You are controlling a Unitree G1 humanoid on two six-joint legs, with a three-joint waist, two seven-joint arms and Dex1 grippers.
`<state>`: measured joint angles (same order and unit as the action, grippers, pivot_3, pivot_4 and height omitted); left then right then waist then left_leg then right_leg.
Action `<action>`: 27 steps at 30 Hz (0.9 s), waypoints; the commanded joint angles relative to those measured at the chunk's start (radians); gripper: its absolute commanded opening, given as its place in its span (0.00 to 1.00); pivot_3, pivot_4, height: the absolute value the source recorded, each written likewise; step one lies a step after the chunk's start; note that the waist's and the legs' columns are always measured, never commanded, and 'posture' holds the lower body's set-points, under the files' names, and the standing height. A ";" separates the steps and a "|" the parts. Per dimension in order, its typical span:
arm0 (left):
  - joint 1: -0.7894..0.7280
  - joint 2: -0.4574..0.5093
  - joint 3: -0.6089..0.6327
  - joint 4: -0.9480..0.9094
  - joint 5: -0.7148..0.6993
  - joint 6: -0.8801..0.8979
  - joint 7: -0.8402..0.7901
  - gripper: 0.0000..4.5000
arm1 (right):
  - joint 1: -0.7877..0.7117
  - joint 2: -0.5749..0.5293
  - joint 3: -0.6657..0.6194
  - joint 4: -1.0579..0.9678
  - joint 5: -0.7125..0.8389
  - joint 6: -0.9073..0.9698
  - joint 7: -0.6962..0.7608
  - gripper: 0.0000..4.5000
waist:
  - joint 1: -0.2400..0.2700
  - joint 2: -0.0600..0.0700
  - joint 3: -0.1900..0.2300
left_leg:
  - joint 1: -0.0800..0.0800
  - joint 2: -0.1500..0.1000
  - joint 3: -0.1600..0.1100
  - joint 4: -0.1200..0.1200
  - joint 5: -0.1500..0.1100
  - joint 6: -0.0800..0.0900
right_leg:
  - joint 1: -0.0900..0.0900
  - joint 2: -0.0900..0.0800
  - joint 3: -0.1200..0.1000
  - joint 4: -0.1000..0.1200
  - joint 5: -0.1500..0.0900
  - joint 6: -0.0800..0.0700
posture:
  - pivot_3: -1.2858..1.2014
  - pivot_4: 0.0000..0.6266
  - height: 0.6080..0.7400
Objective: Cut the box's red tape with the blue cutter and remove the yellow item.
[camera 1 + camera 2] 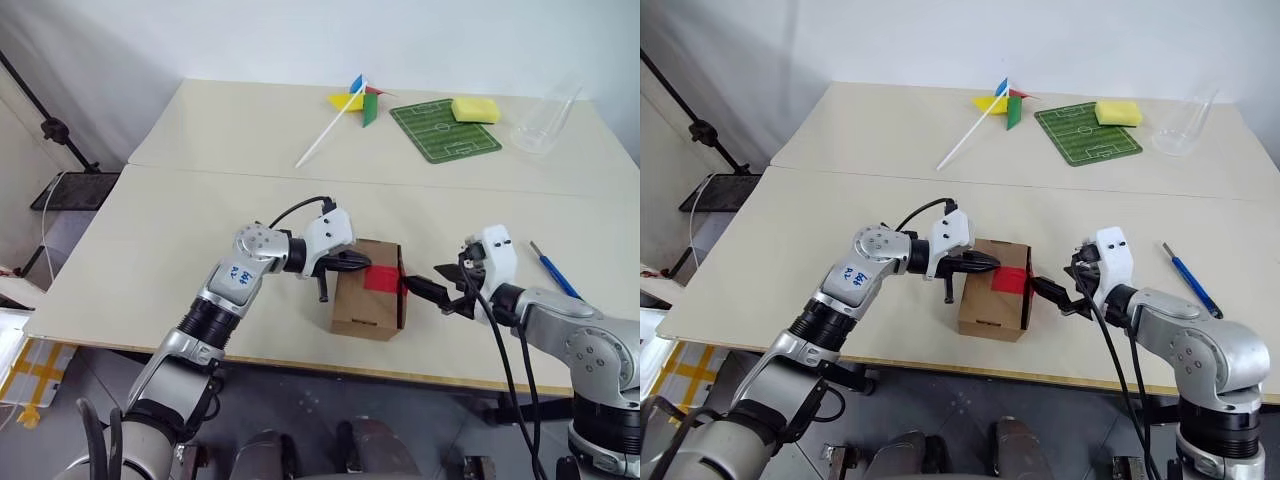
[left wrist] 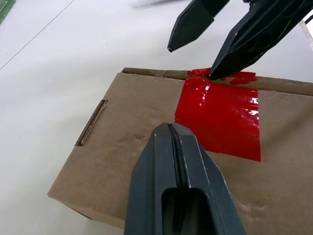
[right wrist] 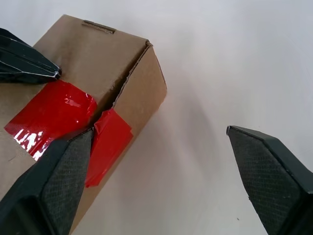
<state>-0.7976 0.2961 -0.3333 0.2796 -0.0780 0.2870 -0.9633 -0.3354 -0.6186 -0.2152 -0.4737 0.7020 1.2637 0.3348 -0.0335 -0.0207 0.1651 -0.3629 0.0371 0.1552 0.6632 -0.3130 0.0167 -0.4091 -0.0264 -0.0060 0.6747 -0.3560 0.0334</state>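
At frame centre the box (image 1: 365, 290) sits on the counter (image 1: 150, 260). My left fingers (image 2: 182, 186), pressed together, rest on its lid beside the red tape (image 2: 222, 117); my right fingers (image 3: 63, 181), spread wide, seemingly touch the tape's edge. The blue cutter (image 1: 553, 270) lies far right.

Count, worktop (image 1: 200, 210):
- one brown box (image 1: 362, 310), bearing one red tape (image 1: 381, 279) patch
- one blue cutter (image 1: 555, 272)
- one pinwheel (image 1: 345, 108) on a white stick
- one yellow sponge (image 1: 474, 109)
- one green pitch-pattern mat (image 1: 440, 133)
- one clear plastic cup (image 1: 546, 122), lying on its side
- two claws: left claw (image 1: 362, 263), right claw (image 1: 428, 292)
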 commanded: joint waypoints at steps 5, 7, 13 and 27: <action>0.035 0.021 -0.037 0.001 0.038 0.044 -0.014 0.00 | -0.057 -0.142 0.194 0.030 -0.141 0.048 -0.026 1.00 | 0.001 -0.006 -0.003 | 0.002 0.000 -0.001 -0.002 0.000 0.000 | 0.002 0.000 0.000 -0.002 0.000 0.000 | 0.52 0.24 1.00; 0.036 0.020 -0.037 -0.003 0.037 0.050 -0.013 0.00 | -0.072 -0.145 0.217 0.044 -0.164 0.045 -0.022 1.00 | 0.002 -0.006 -0.003 | 0.001 0.000 0.000 -0.002 0.000 0.000 | 0.001 0.000 0.000 -0.002 0.000 0.000 | 0.52 0.24 1.00; 0.041 0.020 -0.035 -0.021 0.034 0.069 -0.008 0.00 | -0.081 -0.116 0.239 0.069 -0.193 0.027 -0.010 1.00 | 0.002 -0.006 -0.003 | -0.001 0.000 -0.001 -0.002 0.000 0.000 | -0.001 0.000 -0.001 -0.002 0.000 0.000 | 0.52 0.24 1.00; 0.044 0.023 -0.024 -0.039 0.034 0.084 0.009 0.00 | -0.004 -0.066 0.007 0.243 -0.019 -0.069 0.246 1.00 | 0.003 -0.006 -0.003 | -0.002 0.000 -0.002 -0.002 0.000 0.000 | 0.000 0.000 -0.002 -0.002 0.000 0.000 | 0.52 0.24 1.00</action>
<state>-0.7794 0.3076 -0.3333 0.2165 -0.0744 0.3483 -0.9539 -0.3329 -0.6658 -0.2021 -0.2503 0.6539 1.2008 0.5273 -0.0309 -0.0266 0.1616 -0.3648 0.0373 0.1534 0.6616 -0.3130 0.0167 -0.4095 -0.0261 -0.0080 0.6721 -0.3560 0.0334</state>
